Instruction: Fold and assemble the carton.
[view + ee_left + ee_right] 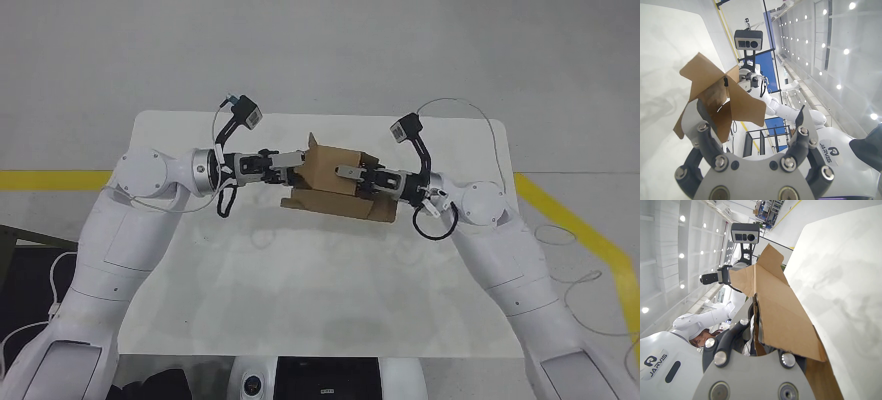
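Left gripper (293,178) sits at the carton's 9 o'clock end, jaws spread wide. One of its fingers (703,113) is tucked behind a loose flap, the other stands free in air, so it clamps nothing

Carton (325,162) is mid-table, a bit toward 12 o'clock, slung between the two grippers. It looks lifted off the table (300,300), going by the shadow underneath

Right gripper (362,180) sits at the carton's 3 o'clock end, pinched onto a side panel. One black fingertip shows inside the wall, the gripper body outside it

Progress, my read: early to middle
- done: the blank is popped from flat into a rough open tube, walls at angles
- left: flaps splay out in several directions and none is folded in or tucked, no end is closed, body not squared up
- the free left gripper would need to push or fold a flap while the right one holds

Materials:
- carton: plain brown corrugated board, matte, no tape seen; pre-creased fold lines, thin floppy flaps with angled corners; the cut edge near the right gripper looks rough and frayed
- table: white, smooth, rounded corners, faint sheen
- fingers: flat metal plates with black textured pads, bolted linkages
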`<state>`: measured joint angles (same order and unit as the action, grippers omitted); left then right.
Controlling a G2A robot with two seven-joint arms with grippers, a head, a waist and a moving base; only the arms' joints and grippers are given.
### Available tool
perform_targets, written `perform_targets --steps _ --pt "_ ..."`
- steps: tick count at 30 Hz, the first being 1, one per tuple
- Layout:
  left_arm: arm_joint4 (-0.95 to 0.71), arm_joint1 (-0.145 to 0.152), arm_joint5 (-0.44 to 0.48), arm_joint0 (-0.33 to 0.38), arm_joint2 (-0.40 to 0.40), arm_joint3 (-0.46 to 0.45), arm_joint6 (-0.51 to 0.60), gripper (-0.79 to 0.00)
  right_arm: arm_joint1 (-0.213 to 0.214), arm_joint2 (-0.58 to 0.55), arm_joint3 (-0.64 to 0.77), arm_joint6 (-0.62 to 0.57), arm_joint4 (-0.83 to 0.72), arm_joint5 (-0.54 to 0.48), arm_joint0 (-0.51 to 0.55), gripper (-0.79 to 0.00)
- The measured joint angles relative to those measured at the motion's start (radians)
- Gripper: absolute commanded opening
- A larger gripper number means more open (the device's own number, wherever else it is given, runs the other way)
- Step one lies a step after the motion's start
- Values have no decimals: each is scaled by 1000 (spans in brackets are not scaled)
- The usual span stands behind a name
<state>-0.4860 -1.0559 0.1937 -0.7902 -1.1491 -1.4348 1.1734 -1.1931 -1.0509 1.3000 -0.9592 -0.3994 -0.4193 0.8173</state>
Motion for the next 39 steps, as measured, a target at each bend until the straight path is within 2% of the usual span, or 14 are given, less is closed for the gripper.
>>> perform_targets --steps 21,39 --pt "-29 -14 -22 -8 60 -51 8 0 -3 -31 -21 98 53 16 -8 -785" --pt "-39 -26 -32 1 92 -23 1 0 -11 -26 51 130 45 22 15 -785"
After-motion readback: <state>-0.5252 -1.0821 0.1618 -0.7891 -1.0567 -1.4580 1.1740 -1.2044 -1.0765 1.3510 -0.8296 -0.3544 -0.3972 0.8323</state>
